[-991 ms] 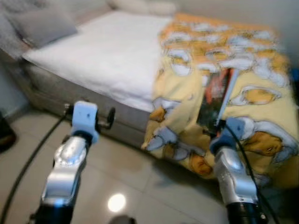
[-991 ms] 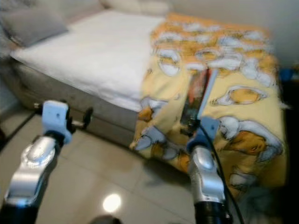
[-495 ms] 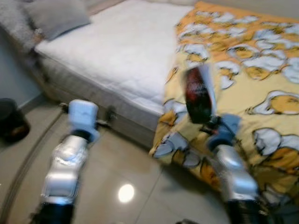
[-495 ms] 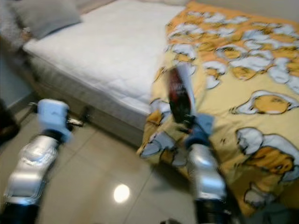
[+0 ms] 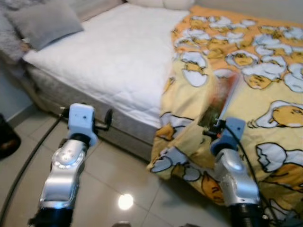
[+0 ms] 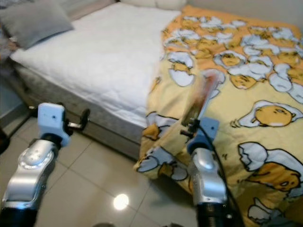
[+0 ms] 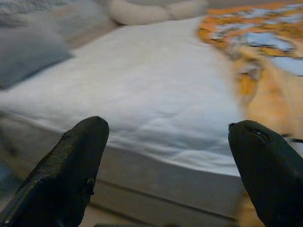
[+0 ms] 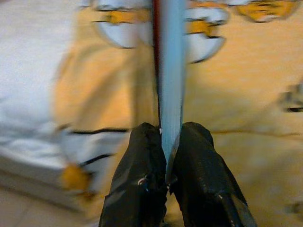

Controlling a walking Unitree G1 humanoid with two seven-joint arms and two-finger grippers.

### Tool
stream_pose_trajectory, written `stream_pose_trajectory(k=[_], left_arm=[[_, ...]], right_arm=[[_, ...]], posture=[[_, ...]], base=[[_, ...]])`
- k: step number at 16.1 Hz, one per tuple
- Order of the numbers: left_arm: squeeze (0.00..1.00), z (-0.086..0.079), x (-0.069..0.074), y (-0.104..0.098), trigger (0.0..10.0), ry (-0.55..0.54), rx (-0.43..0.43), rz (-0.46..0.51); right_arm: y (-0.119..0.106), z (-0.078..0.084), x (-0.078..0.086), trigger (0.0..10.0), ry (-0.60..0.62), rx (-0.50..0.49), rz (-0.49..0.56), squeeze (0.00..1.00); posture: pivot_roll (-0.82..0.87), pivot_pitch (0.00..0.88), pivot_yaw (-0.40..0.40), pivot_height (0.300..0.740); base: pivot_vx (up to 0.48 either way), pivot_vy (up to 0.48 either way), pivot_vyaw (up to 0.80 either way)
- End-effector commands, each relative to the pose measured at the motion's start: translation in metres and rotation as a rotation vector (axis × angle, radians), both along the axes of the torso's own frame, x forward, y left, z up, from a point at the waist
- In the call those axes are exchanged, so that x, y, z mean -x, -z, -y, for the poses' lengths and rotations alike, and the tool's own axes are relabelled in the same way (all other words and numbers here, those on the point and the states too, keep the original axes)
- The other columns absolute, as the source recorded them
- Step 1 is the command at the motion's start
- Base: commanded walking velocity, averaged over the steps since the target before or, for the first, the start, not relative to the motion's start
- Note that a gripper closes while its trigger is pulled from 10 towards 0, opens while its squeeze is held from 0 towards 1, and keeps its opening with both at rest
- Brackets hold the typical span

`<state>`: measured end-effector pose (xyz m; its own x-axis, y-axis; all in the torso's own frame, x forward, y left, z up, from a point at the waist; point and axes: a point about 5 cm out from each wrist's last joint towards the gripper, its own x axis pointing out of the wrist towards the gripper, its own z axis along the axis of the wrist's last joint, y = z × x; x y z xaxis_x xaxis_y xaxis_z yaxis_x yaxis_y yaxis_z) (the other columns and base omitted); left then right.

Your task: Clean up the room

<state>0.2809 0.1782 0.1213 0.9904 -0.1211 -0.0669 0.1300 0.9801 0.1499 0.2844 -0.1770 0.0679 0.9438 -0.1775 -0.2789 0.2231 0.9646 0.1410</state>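
My right gripper (image 8: 165,174) is shut on a thin flat book (image 8: 169,71), seen edge-on between the two fingers, with a pale blue edge and a red cover. In the left eye view the book (image 5: 220,99) is a motion-blurred red and dark streak standing up from the right gripper (image 5: 212,128), above the yellow blanket (image 5: 265,94) with its egg cartoon print. My left gripper (image 7: 165,161) is open and holds nothing. It hovers over the floor beside the bed, facing the white mattress (image 7: 142,90).
The bed has a bare white mattress (image 5: 118,52) on the left half and a grey pillow (image 5: 45,21) at its head. A dark round object (image 5: 5,139) sits on the glossy tile floor (image 5: 123,175) at the far left. A black cable (image 5: 28,165) runs beside my left arm.
The camera has swung, so the whole scene shifted. The book in my right gripper showed its dark red cover half a second ago; now it is a blurred, edge-on streak. My left gripper stays open.
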Motion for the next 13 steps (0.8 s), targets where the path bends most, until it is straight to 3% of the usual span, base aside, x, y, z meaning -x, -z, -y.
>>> stream_pose_trajectory(k=[1,12,13], left_arm=[[0.0,-0.0058,-0.0008,-0.0035,10.0,-0.009,-0.018,0.006],[0.0,-0.0076,-0.0026,-0.0043,10.0,-0.008,-0.016,0.004],[0.0,-0.0075,-0.0027,-0.0042,10.0,-0.008,-0.016,0.003]], right_arm=[[-0.0104,-0.0016,-0.0049,10.0,0.002,0.002,0.046,0.0],[-0.0103,-0.0015,-0.0063,10.0,0.013,0.0,0.044,0.0],[-0.0103,-0.0012,-0.0062,10.0,0.014,0.002,0.044,0.0]], posture=[[0.19,0.0,0.005,0.74],[0.19,0.0,0.011,0.74],[0.19,0.0,0.011,0.74]], base=[[0.341,0.0,-0.79],[0.342,0.0,-0.8],[0.337,0.0,0.0]])
